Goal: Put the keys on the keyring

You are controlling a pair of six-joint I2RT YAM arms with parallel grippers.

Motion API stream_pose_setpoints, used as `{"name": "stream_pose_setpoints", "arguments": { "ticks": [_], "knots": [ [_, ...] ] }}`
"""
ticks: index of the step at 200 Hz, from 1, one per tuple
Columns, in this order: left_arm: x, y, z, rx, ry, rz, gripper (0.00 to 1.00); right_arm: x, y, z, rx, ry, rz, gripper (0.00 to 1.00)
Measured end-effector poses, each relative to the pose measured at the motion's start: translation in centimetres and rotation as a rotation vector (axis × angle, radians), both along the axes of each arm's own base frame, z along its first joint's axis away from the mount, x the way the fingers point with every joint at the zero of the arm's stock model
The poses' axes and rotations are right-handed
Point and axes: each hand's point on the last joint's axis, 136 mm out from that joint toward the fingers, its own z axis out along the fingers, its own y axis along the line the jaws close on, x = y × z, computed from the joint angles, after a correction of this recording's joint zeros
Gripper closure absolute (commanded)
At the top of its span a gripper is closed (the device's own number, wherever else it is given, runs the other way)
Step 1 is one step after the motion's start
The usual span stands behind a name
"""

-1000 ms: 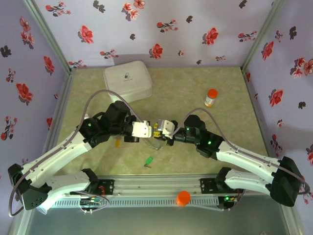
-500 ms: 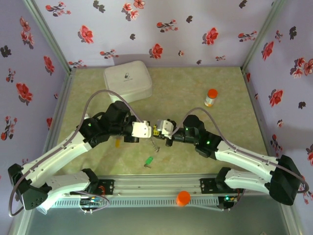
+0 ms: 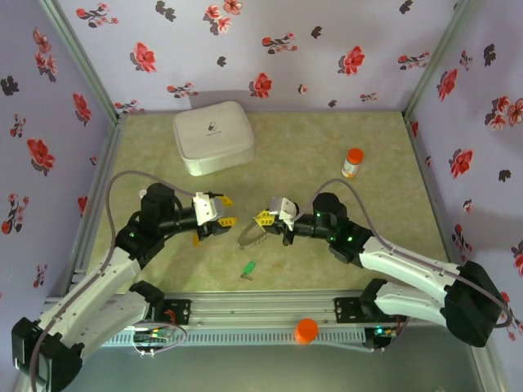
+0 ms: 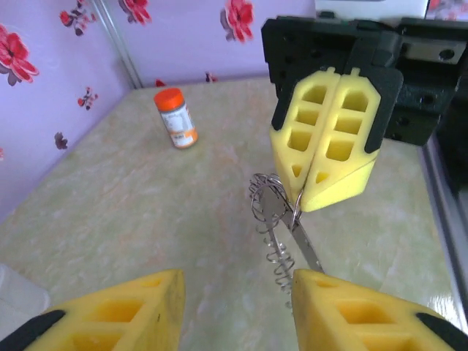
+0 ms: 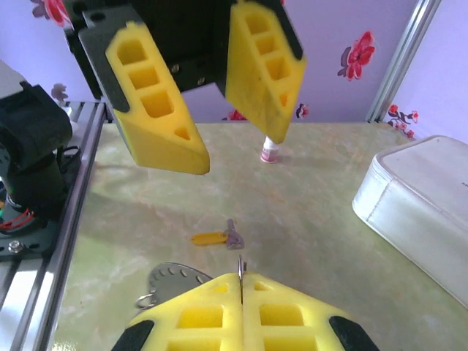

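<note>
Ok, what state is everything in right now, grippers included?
left gripper: open, empty
right gripper: shut on the keyring
keyring: clamped by its rim, no key on it
yellow key: loose on the table
green key: loose on the table
white box: closed
bottle: upright, capped

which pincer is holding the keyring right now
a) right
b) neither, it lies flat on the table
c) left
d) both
a: the right pincer is shut on the keyring, while the left pincer stands open and apart from it.
</note>
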Motion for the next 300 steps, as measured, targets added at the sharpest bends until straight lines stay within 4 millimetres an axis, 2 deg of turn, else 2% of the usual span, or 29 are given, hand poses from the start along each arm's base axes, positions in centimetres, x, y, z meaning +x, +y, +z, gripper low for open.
{"name": "stream_pose_setpoints", "arguments": {
  "ticks": [64, 94, 165, 228, 300],
  "knots": [
    [-0.6, -0.8, 0.3, -0.143, 0.013, -0.055, 0.66, -1.1, 0.2, 0.7, 0.035, 0.029, 0.067, 1.00],
    [-0.9, -1.1, -0.6, -0.154, 0.057, -0.083, 0.66, -1.5, 0.2, 0.8, 0.038, 0.034, 0.088, 1.00],
    [-1.7, -1.9, -0.5, -0.193, 0.120, -0.175, 0.65, -1.7, 0.4, 1.6, 0.074, 0.055, 0.104, 1.00],
    [-2.4, -2.1, -0.7, -0.194, 0.144, -0.218, 0.77, -2.0, 0.8, 2.1, 0.083, 0.050, 0.116, 1.00],
    [-2.7, -2.0, -0.9, -0.188, 0.164, -0.233, 0.82, -2.5, 1.8, 2.0, 0.074, 0.054, 0.131, 1.00]
  ]
}}
